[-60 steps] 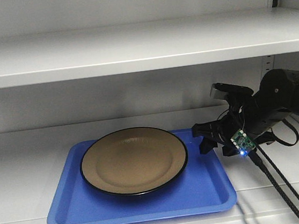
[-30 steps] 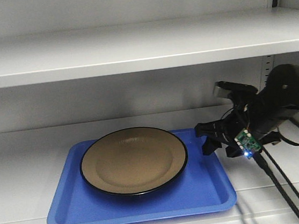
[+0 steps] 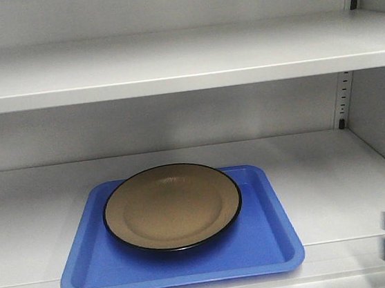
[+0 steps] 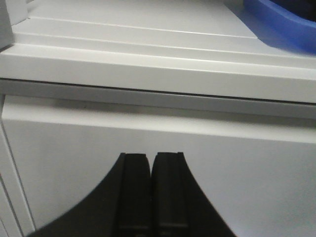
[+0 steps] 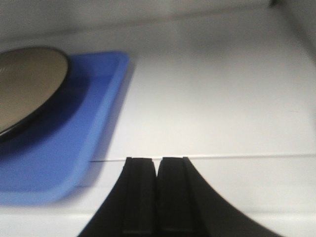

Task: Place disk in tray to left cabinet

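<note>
The disk [image 3: 172, 205] is glossy tan-beige inside, plain and unpatterned, ringed by a thin black rim, and it sits on the tray [image 3: 273, 242], which is a solid bright blue all over with no marking. Around the tray, the cabinet [image 3: 169, 60] is light grey on its shelves and back wall, and the vertical rails [image 3: 342, 99] behind the tray carry a row of small dark slots. The left gripper [image 4: 150, 195] and the right gripper [image 5: 157, 197] are both plain matte black, their fingers showing no pattern
</note>
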